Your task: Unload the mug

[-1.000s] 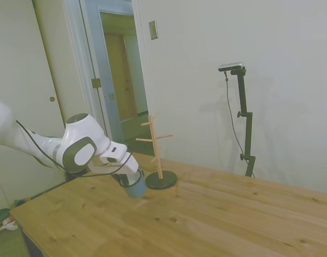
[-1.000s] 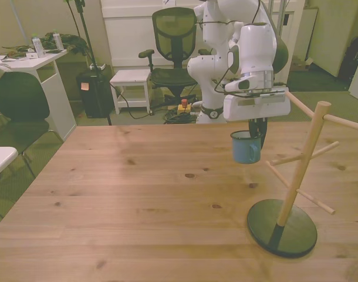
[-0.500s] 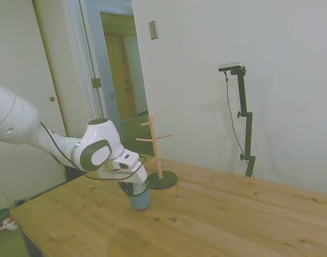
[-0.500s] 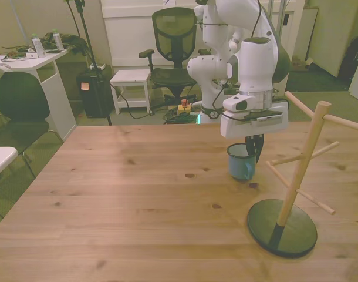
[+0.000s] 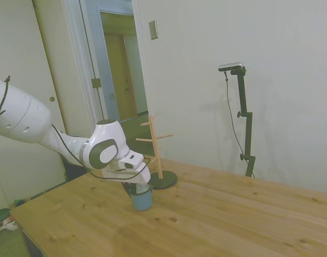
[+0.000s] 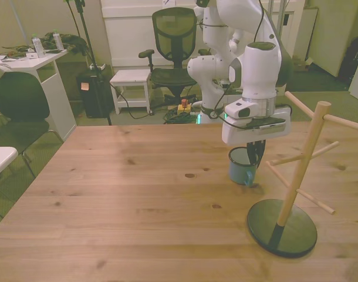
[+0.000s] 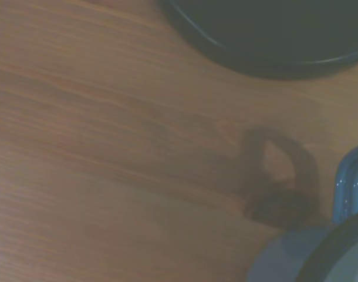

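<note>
Mug upright on table, no legible writing.

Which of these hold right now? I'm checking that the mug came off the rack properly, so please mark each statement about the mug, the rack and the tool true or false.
1. The mug hangs on a peg of the wooden peg stand. False: it sits upright on the table, apart from the stand.
2. The tool reaches down at the mug's rim. True.
3. The mug lies on its side. False: its opening faces up.
4. The stand's pegs are all bare. True.
5. The stand has a black round base. True.
</note>
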Controlling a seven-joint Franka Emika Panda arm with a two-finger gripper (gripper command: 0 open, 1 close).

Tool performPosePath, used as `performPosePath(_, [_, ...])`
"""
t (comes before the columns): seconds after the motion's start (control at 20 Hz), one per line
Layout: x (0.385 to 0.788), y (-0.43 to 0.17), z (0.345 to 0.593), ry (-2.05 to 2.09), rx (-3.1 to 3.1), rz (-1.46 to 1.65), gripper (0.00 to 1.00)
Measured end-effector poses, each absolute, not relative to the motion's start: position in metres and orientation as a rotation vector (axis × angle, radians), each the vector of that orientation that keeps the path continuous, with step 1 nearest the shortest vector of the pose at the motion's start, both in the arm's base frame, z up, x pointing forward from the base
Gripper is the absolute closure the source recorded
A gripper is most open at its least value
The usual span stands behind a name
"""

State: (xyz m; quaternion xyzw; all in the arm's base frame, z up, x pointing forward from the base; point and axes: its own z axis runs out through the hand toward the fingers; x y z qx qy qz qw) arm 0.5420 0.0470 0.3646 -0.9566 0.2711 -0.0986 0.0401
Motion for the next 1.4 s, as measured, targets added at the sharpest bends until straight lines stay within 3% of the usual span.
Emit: performPosePath(1.4, [0.5427,0.0482,0.3661,0.828,-2.935,-0.291,0.00])
